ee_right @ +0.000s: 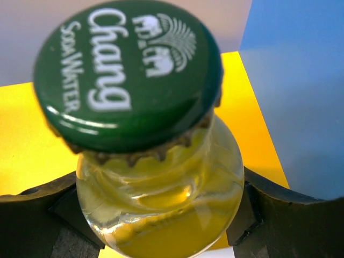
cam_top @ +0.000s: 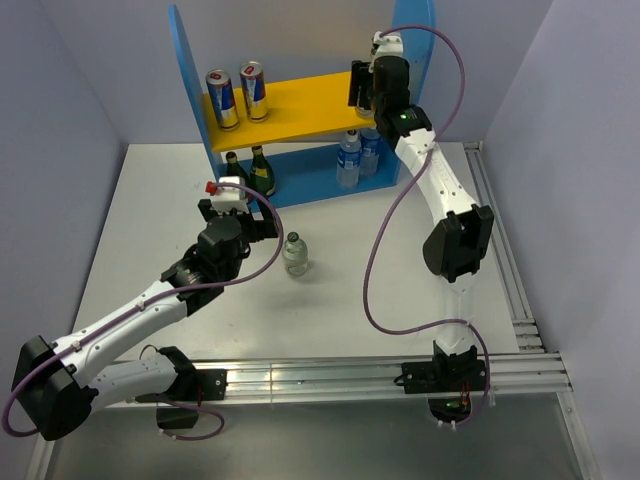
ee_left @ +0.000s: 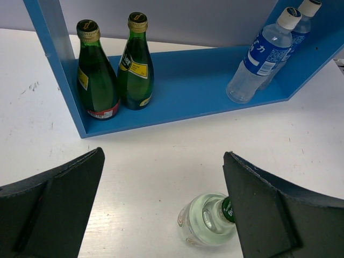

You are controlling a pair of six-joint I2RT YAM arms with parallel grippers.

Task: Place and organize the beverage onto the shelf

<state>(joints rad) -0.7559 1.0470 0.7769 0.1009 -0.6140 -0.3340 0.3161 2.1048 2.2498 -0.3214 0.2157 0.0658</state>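
While the right pincer (ee_right: 161, 215), opening around a green-capped bottle (ee_right: 129, 75), mostly hides it from above, we see the left pincer (ee_left: 164, 207) spread wide.

One green-capped clear bottle (ee_right: 161, 199) upright, between the opening right fingers (ee_right: 32, 215), seemingly over the shelf (cam_top: 300, 105)'s yellow board, twin bottle (ee_left: 207, 220) standing just beside one left finger (ee_left: 274, 215), cans (cam_top: 222, 100) and water bottles (ee_left: 263, 54) shelved beyond.
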